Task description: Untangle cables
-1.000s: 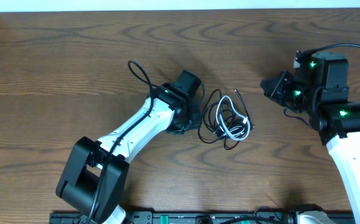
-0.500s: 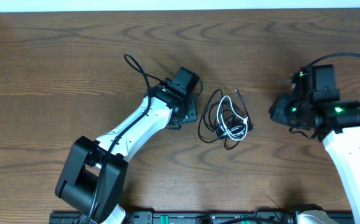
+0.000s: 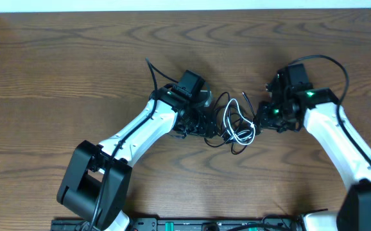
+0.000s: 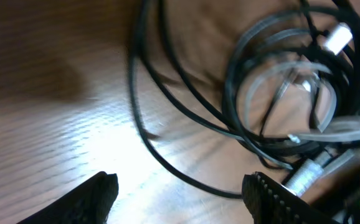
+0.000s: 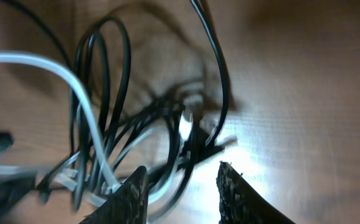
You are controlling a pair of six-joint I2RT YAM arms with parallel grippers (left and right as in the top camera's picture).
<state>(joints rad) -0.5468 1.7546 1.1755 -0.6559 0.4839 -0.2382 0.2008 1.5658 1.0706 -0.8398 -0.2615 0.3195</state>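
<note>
A black cable point(image 3: 219, 122) and a shorter white cable point(image 3: 240, 133) lie tangled in small loops on the wooden table. My left gripper point(image 3: 206, 122) is open at the tangle's left edge; in the left wrist view point(image 4: 180, 196) a black loop point(image 4: 186, 124) lies between and ahead of its fingers. My right gripper point(image 3: 260, 122) is open at the tangle's right edge; in the right wrist view point(image 5: 183, 193) black strands point(image 5: 211, 93) and the white cable point(image 5: 80, 106) lie just ahead of its fingers, one strand between them.
The thick black wire point(image 3: 152, 74) fixed to the left arm arcs behind its wrist. A wire point(image 3: 330, 64) loops over the right arm. The table's far edge point(image 3: 185, 8) runs along the top.
Both arms have closed in on the tangle. The right gripper moved down and slightly left from the table's right side. The left gripper shifted right to the tangle's edge.
</note>
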